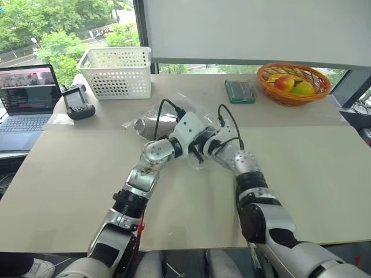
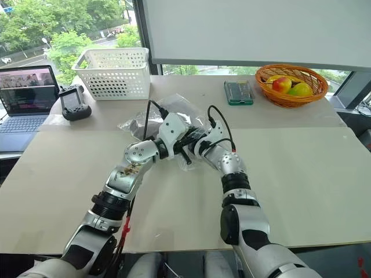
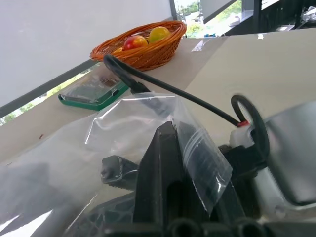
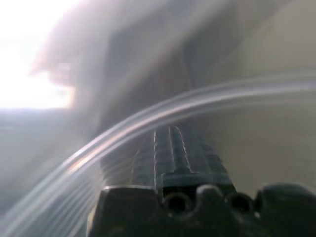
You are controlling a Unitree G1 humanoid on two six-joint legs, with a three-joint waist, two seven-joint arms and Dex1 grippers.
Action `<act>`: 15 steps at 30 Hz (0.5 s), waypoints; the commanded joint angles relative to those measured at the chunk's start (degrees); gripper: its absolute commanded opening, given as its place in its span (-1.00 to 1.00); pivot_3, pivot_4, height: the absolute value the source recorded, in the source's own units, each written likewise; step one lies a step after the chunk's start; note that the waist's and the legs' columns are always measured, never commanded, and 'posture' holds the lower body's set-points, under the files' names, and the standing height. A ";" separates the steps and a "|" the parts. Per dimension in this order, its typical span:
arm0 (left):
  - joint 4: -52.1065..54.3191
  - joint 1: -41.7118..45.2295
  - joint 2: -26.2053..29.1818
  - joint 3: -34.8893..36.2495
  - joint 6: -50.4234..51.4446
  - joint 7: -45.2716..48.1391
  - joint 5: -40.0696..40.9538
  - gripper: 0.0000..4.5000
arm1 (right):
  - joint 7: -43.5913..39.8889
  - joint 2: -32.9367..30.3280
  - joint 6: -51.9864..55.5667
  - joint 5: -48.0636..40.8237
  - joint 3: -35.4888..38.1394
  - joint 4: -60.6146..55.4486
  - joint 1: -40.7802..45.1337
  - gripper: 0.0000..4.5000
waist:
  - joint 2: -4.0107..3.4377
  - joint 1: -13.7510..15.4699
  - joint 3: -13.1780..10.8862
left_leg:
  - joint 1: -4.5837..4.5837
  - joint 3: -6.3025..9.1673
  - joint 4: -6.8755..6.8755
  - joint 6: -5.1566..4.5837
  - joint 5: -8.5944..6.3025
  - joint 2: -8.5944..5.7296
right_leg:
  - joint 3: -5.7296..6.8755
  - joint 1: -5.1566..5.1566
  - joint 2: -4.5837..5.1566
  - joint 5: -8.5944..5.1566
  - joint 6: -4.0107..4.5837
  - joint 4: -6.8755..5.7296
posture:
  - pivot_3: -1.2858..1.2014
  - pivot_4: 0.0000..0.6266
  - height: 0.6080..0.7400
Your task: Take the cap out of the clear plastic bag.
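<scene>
Left eye view: the bag is lying near the tabletop's far edge, the cap showing brown inside it. Both grippers are meeting at its near side, the left gripper pinching the plastic, the right gripper closing on the film too.

A white perforated plastic basket stands at the far left of the pale beige bench; just beside it lies a small black handheld controller; an open laptop sits at the left edge; a green flat case lies near an orange woven basket of red and yellow-green fruit.
</scene>
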State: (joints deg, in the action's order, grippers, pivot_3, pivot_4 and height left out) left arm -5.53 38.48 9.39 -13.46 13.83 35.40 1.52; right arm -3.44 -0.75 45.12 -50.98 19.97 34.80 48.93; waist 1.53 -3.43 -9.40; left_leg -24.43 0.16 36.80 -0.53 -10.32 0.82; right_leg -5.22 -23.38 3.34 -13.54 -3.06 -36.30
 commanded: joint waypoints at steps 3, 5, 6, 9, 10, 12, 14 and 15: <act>-0.30 0.62 -0.37 -0.78 -3.01 -0.48 -0.49 -1.00 | 10.81 -1.78 19.71 -11.95 3.27 -24.61 -8.21 -0.98 | 0.00 0.87 0.00 | -0.32 -0.01 0.01 0.00 0.01 -0.02 | -0.02 -0.31 0.08 0.04 -0.03 -0.04 | 0.03 -0.52 1.00; -1.31 0.85 -0.53 -1.30 -4.04 -0.51 -0.43 -1.00 | 15.52 -2.17 24.17 -17.09 5.00 -30.48 -10.65 -0.98 | 0.00 0.98 0.00 | -0.44 -0.04 0.03 0.00 0.01 -0.03 | -0.06 -0.52 0.09 0.04 -0.03 -0.43 | 0.03 -0.52 1.00; -1.75 0.97 -0.65 -1.58 -4.49 -0.51 -0.39 -1.00 | 17.62 -2.52 25.81 -19.84 5.89 -32.56 -11.53 -0.98 | 0.00 0.97 0.00 | -0.54 -0.09 0.05 0.00 0.02 -0.06 | -0.12 -0.68 0.08 0.03 -0.03 -0.43 | 0.03 -0.52 1.00; -2.88 1.24 -1.12 -2.37 -5.67 -0.34 -0.10 -1.00 | 24.10 -4.23 28.12 -27.14 8.56 -35.05 -13.69 -0.98 | -0.01 0.73 0.00 | -0.56 -0.15 0.07 -0.01 0.02 -0.07 | -0.17 -0.76 0.04 0.03 -0.03 -0.39 | 0.03 -0.52 1.00; -3.10 1.30 -1.17 -2.57 -5.94 -0.32 -0.01 -1.00 | 26.02 -4.79 28.24 -28.80 8.90 -35.29 -14.20 -0.98 | -0.01 0.61 0.01 | -0.55 -0.18 0.07 -0.01 0.02 -0.06 | -0.21 -0.77 0.00 0.02 -0.04 -0.37 | 0.03 -0.52 1.00; -3.80 1.58 -1.35 -3.01 -6.54 -0.28 0.26 -1.00 | 30.23 -6.05 26.80 -32.82 10.22 -35.10 -14.74 -0.98 | -0.01 0.42 0.01 | -0.53 -0.20 0.07 -0.01 0.03 -0.05 | -0.25 -0.77 -0.03 0.02 -0.03 -0.37 | 0.03 -0.52 1.00; -4.35 1.82 -1.44 -3.33 -7.07 -0.27 0.46 -1.00 | 34.25 -6.34 24.25 -37.19 10.80 -34.63 -14.68 -0.98 | -0.01 0.30 0.01 | -0.52 -0.19 0.07 -0.03 0.04 -0.05 | -0.25 -0.77 -0.05 0.02 -0.03 -0.38 | 0.03 -0.52 1.00; -4.52 1.89 -1.46 -3.42 -7.24 -0.27 0.55 -1.00 | 36.35 -5.88 22.42 -39.69 11.04 -34.32 -14.37 -0.98 | -0.01 0.24 0.01 | -0.52 -0.19 0.07 -0.04 0.04 -0.05 | -0.25 -0.77 -0.05 0.01 -0.04 -0.38 | 0.03 -0.52 1.00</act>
State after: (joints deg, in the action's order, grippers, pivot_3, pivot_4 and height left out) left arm -5.95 40.11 5.88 -21.56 5.70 38.24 3.51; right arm 31.05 -6.32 69.26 -82.35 29.22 4.41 34.30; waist 1.51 -3.19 -9.40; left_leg -24.95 -0.03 36.86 -0.57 -10.28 0.78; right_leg -5.48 -24.14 3.29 -13.53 -3.10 -36.67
